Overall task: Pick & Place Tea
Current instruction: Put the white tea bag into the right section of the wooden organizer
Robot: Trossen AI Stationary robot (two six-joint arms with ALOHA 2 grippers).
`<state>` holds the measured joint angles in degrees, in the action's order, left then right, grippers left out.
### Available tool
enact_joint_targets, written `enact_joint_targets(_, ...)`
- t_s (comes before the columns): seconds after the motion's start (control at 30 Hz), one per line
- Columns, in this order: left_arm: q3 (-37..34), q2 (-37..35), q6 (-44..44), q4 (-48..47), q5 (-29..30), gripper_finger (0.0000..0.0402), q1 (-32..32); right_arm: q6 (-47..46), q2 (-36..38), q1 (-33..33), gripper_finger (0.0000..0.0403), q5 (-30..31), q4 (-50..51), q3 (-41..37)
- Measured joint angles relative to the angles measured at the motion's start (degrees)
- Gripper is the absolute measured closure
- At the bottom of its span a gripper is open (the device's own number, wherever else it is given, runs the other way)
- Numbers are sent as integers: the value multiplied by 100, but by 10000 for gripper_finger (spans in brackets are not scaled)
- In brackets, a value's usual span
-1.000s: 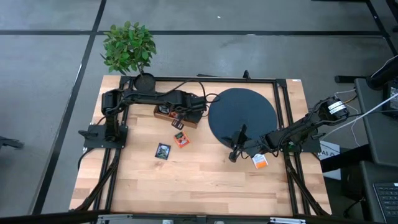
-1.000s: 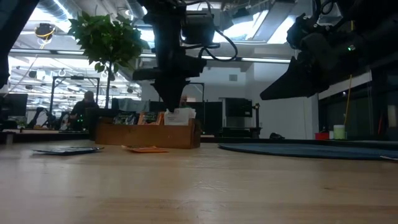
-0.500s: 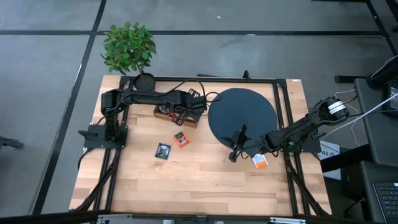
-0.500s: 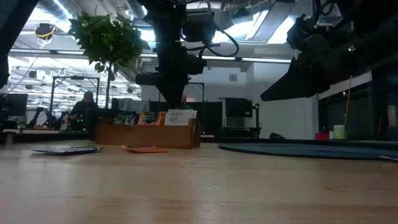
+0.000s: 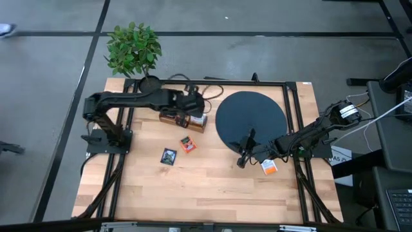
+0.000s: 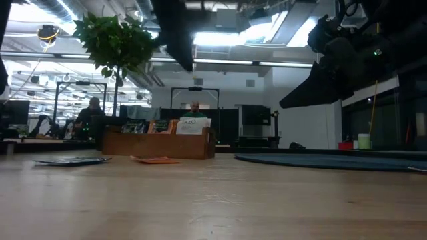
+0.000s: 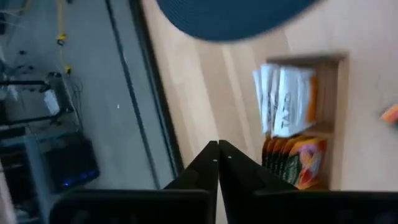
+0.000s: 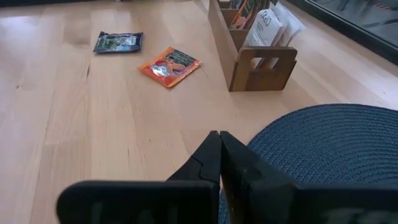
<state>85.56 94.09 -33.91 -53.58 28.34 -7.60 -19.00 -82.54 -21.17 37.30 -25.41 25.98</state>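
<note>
The wooden tray [image 5: 182,119] holds tea sachets upright: white-and-orange ones [image 7: 283,99] in its end compartment nearest the disc, red-orange ones [image 7: 292,158] in the adjoining one. A dark green sachet [image 5: 168,156] and a red-orange sachet [image 5: 187,144] lie flat on the table nearer than the tray. One more orange-and-white sachet [image 5: 269,167] lies beside the right arm. My left gripper [image 7: 217,146] hangs shut above the tray's disc end, touching nothing. My right gripper [image 8: 219,140] waits shut over the near rim of the black disc [image 5: 251,119].
A potted plant [image 5: 133,50] stands at the table's far left corner. A black metal frame [image 5: 293,122] runs around the table top. Bare wood [image 5: 206,187] stretches along the near half. In the low view a person [image 6: 93,110] sits far off in the room.
My left gripper has risen from the tray's disc-end compartment, its arm swinging out to the left. The white sachet that stood under its fingers has sunk a little into the compartment and stays there upright.
</note>
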Motion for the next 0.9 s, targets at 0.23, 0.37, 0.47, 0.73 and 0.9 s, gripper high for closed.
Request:
enact_joint_targets(0.23,-31,-796,1190,11,-1146,399,88,-26,63,0,393,-106,-135,4)
enact_joint_targets(0.37,-426,-1181,1531,506,-1208,399,329,-26,223,0,393,-644,-232,10)
enact_joint_targets(0.47,-954,-1431,1786,1027,-1352,399,569,-269,463,-4,393,-898,-100,11)
enact_joint_targets(0.73,-2662,-1887,2409,3150,-1315,399,1209,-1237,1284,-295,398,-997,1259,105)
enact_joint_targets(0.9,-3547,-1941,2798,4355,-1308,399,1403,-1979,1303,-605,399,-937,3008,771)
